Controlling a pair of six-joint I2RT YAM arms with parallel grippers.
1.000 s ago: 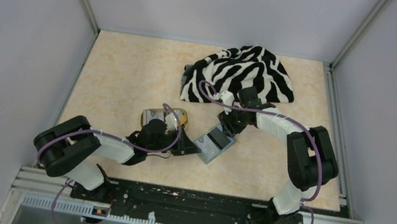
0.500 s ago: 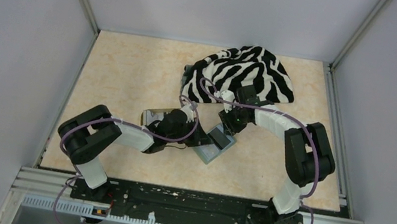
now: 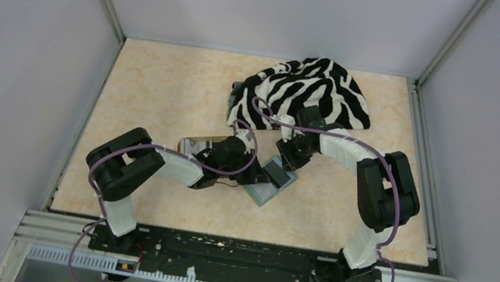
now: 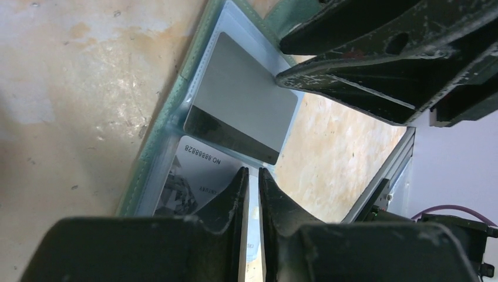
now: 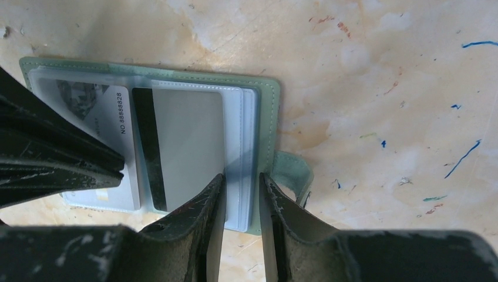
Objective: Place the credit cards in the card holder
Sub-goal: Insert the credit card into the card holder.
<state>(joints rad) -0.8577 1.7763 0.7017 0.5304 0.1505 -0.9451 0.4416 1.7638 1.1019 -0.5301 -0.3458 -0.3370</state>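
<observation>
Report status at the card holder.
Left gripper, right gripper over open card holder, jaws narrow, grip unclear. Grey card, numbered card lie on it. Zebra cloth apart.

card holder (image 3: 263, 193): upper end under arms; printed card (image 4: 191, 175): partly behind left gripper (image 4: 252, 172)

2 cards (image 5: 188, 141) lie side by side in the open card holder (image 5: 267, 117); cloth (image 3: 309, 90) behind, tray (image 3: 195, 145) left.
</observation>
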